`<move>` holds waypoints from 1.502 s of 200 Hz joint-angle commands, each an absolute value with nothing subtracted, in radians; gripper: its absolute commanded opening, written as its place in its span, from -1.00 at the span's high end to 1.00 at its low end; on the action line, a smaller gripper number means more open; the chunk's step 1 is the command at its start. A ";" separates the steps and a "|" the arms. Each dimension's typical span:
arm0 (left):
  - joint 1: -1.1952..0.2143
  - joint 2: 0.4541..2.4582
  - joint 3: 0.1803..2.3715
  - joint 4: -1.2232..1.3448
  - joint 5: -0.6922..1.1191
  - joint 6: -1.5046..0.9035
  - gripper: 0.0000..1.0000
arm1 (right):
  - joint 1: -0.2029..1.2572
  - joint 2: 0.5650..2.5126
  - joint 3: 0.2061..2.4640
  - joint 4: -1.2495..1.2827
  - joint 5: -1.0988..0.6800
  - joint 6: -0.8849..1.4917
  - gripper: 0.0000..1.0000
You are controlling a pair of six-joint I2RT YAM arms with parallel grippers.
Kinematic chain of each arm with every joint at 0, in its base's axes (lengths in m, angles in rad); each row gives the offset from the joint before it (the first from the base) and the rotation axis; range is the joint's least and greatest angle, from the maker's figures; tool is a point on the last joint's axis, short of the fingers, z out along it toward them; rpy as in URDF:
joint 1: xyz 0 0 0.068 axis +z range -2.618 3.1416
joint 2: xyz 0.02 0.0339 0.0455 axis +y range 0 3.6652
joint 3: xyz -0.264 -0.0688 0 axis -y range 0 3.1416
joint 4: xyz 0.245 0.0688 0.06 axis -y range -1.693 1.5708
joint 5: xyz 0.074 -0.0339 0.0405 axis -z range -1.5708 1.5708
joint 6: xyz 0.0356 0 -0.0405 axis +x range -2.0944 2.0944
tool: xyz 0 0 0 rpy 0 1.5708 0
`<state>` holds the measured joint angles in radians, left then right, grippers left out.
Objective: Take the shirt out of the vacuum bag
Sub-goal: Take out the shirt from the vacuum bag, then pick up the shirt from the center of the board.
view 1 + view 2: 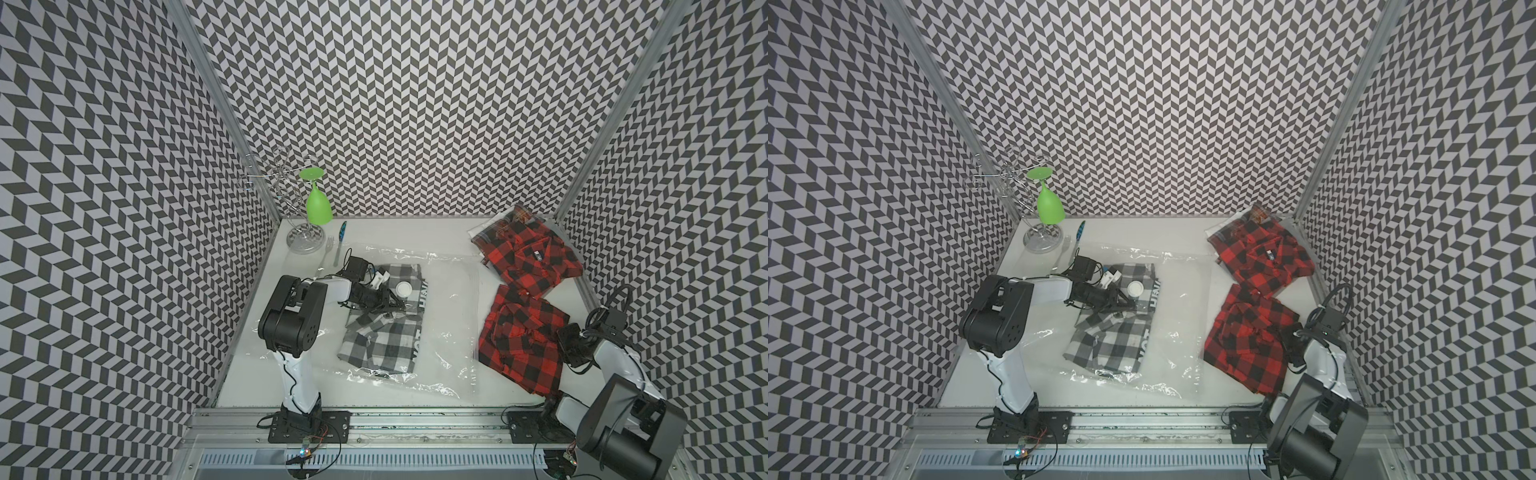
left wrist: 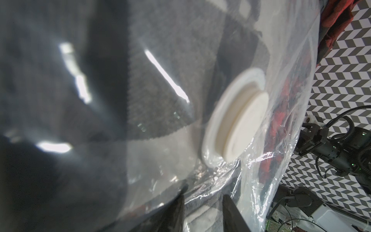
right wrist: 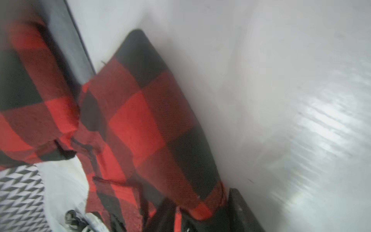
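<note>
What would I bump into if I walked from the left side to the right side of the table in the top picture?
green wine glass → grey checked shirt, which is inside the vacuum bag → nearer red checked shirt

Black-and-white chevron walls enclose a white tabletop on three sides.

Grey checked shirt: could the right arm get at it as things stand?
Probably not directly: the grey shirt lies inside the clear bag, at its far end from the right tool, which sits by a red shirt. Plastic covers it.
</note>
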<state>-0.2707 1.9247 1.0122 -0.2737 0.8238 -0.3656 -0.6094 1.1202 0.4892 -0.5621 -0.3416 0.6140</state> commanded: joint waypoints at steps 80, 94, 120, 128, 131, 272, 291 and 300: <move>-0.244 2.009 1.004 -0.433 0.614 -0.337 0.28 | -0.440 1.083 0.801 -0.704 -0.455 0.608 -0.21; -0.239 2.012 0.998 -0.430 0.615 -0.336 0.28 | -0.391 1.080 0.835 -0.746 -0.430 0.611 -0.21; -0.233 2.012 0.997 -0.429 0.619 -0.330 0.28 | -0.334 1.072 0.855 -0.817 -0.357 0.594 -0.24; -0.231 2.012 0.997 -0.428 0.620 -0.329 0.28 | -0.335 1.068 0.848 -0.834 -0.330 0.588 -0.24; -0.232 2.012 0.998 -0.428 0.621 -0.330 0.28 | -0.335 1.066 0.847 -0.843 -0.320 0.586 -0.25; -0.221 1.997 0.976 -0.407 0.633 -0.335 0.28 | 0.187 1.289 0.925 -0.835 -0.148 0.709 -0.39; -0.220 1.997 0.974 -0.402 0.637 -0.337 0.28 | 0.203 1.334 0.935 -0.841 -0.094 0.702 -0.39; -0.219 1.997 0.973 -0.399 0.636 -0.337 0.28 | 0.205 1.354 0.938 -0.834 -0.088 0.697 -0.39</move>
<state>-0.2447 1.9373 1.0302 -0.3115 0.8486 -0.3489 0.1913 1.3151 0.9131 -0.8223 -0.1963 0.7006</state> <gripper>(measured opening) 0.360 0.695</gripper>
